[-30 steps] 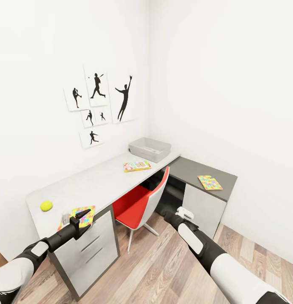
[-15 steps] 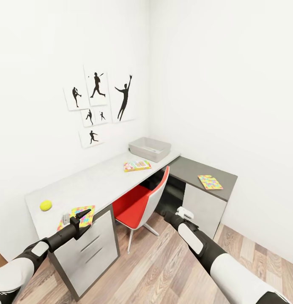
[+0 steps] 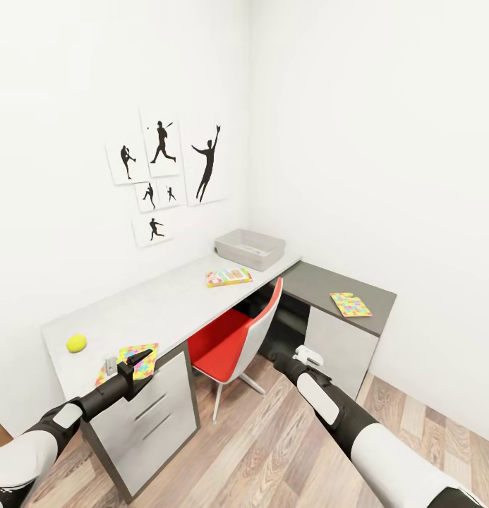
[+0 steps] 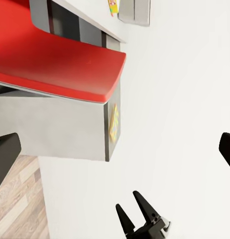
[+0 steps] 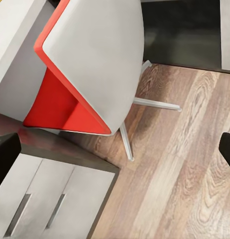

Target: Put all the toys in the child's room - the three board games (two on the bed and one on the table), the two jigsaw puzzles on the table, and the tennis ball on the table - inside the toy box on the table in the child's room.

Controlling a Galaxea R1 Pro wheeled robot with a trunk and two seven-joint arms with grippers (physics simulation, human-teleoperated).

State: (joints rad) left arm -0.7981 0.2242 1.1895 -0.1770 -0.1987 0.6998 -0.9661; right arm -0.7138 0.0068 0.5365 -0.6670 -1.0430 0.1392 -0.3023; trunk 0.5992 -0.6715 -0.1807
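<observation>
Left gripper (image 3: pixel 135 360) hung at the desk's near end, fingers spread, empty. One jigsaw puzzle (image 3: pixel 129 360) lay directly under and behind its tips on the table (image 3: pixel 166 303); the tennis ball (image 3: pixel 77 343) sat near, out past the gripper's left side. Further along the top from it: a board game (image 3: pixel 228 277), then the toy box (image 3: pixel 250 249) at the far corner. Right gripper (image 3: pixel 308 355) hovered over the wood floor (image 3: pixel 272 451), apart from everything; fingers looked spread in its wrist view. Just past it was the red chair (image 3: pixel 237 339); beyond it, the second jigsaw puzzle (image 3: pixel 350 305) on the dark desk section.
</observation>
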